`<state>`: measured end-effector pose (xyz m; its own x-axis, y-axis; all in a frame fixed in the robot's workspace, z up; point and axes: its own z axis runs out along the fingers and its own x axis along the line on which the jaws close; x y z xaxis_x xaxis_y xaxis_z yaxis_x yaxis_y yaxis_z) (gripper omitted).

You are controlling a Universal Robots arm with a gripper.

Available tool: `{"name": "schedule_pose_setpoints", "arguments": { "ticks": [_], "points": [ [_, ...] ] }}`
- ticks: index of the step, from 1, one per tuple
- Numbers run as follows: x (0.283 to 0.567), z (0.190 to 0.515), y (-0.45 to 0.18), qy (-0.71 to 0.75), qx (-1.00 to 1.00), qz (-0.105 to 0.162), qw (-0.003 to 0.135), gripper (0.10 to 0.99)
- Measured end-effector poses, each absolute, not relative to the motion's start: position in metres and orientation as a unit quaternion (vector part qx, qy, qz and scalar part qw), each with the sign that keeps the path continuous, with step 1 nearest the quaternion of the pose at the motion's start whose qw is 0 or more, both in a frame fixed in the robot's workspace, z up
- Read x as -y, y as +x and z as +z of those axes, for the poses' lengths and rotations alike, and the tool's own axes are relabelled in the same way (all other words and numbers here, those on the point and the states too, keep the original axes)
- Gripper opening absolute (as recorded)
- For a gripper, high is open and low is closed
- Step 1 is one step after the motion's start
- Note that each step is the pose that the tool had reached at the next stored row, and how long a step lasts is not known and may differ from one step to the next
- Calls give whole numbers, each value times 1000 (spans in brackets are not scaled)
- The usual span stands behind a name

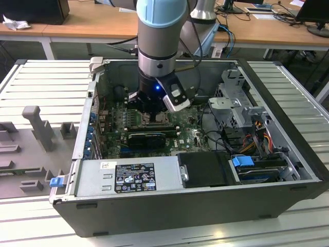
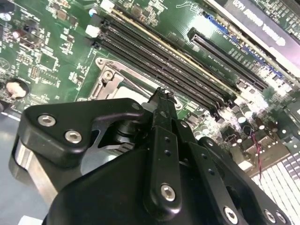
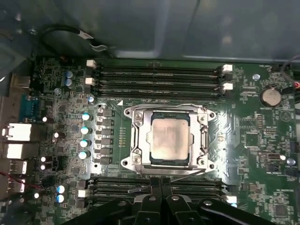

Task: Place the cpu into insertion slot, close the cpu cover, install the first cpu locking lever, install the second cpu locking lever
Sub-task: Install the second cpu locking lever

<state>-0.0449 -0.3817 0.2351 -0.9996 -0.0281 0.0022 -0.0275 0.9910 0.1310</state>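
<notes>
One arm, gripper point(image 3: 161, 183) down inside the open computer case point(image 1: 288, 154), fingers pressed together with nothing between them, tips hovering at the edge of the insertion slot point(image 3: 133, 159) on the memory-slot point(image 3: 157, 77) side. The cpu point(image 3: 168, 137) already sits in the slot, pale top showing through the cut-out of the cpu cover point(image 3: 202, 140), which lies flat over it. Wire levers run along the slot's edges; the one near the fingertips point(image 2: 161, 96) looks like the current target, though whether either lever is hooked under its catch can't be told from here. Judgement: to do the lever step well, keep the closed tips on the wire only, push it down and sideways under its tab, stay clear of the memory slots just beside, and avoid loading the cpu cover or motherboard point(image 3: 262, 154) directly.
</notes>
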Motion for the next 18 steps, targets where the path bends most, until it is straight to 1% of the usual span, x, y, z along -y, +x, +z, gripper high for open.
{"name": "schedule_pose_setpoints", "arguments": {
  "ticks": [4,18],
  "points": [
    [382,228,-45,14,998,-66,2,106],
    [382,227,-46,14,998,-69,2,106]
  ]
}}
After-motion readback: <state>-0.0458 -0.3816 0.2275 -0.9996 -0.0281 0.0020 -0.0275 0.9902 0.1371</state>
